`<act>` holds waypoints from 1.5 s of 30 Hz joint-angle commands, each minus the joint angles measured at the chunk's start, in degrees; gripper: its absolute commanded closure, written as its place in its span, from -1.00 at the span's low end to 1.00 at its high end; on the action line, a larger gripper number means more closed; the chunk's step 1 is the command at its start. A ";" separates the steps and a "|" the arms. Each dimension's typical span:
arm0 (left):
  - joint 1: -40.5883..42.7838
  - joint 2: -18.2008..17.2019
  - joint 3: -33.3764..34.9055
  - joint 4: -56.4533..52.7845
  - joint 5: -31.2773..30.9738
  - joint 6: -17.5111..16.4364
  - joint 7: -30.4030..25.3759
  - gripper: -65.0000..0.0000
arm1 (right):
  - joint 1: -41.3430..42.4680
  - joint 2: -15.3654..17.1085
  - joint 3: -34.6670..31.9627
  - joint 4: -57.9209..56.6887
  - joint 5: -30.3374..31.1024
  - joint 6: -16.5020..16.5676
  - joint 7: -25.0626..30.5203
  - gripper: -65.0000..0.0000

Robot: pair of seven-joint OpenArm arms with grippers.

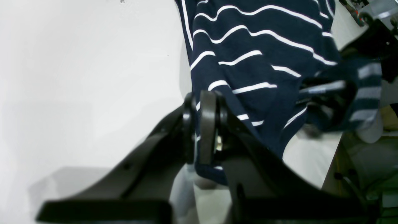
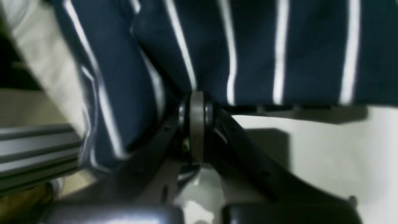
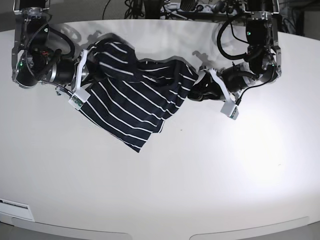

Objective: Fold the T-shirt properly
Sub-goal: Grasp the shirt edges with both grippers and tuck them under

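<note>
The T-shirt [image 3: 130,107], dark navy with thin white stripes, hangs bunched between my two grippers, and its lower corner droops onto the white table [image 3: 200,175]. My left gripper [image 3: 199,89] is at the shirt's right edge. In the left wrist view this gripper [image 1: 206,124] is shut, pinching the striped cloth [image 1: 258,71]. My right gripper [image 3: 90,65] holds the shirt's upper left part. In the right wrist view that gripper [image 2: 196,124] is shut with the cloth [image 2: 255,46] draped above it. How the shirt is layered inside the bunch is hidden.
Cables and dark equipment [image 3: 165,7] line the table's far edge. A white label [image 3: 15,205] lies at the front left corner. The table's side edge [image 1: 329,161] shows at the right of the left wrist view, and a grey rail [image 2: 34,155] lies beyond the table in the right wrist view.
</note>
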 commanded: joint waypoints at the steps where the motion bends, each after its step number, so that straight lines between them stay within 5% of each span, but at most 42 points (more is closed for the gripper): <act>1: -0.63 -0.33 -0.07 0.85 -1.57 -0.66 -1.11 0.87 | 0.68 0.66 0.28 1.57 4.02 0.09 0.35 1.00; 7: -0.66 -0.33 -0.07 0.85 -1.60 -0.66 -1.09 0.87 | 0.72 0.66 0.28 1.68 21.27 3.03 -1.48 1.00; 11: -0.66 -0.52 -0.04 0.87 -2.47 -0.63 -1.03 1.00 | 2.40 0.63 0.79 1.68 21.87 3.03 1.42 1.00; 19: -4.00 -3.50 -0.07 4.92 -16.57 -3.41 11.10 1.00 | 8.66 0.61 1.33 1.62 -7.10 3.03 24.61 1.00; 27: -4.28 -1.22 2.69 12.31 -25.83 -6.43 15.50 1.00 | 16.13 0.63 -5.95 -7.50 -13.77 3.03 28.00 1.00; 37: -2.40 2.86 17.55 12.22 -9.25 -7.23 10.71 1.00 | 29.16 -0.55 -22.18 -23.15 -17.40 3.03 31.43 1.00; 45: -1.11 2.86 23.28 9.20 6.12 -5.11 1.46 1.00 | 30.51 -1.57 -32.87 -26.91 -28.98 3.03 37.35 1.00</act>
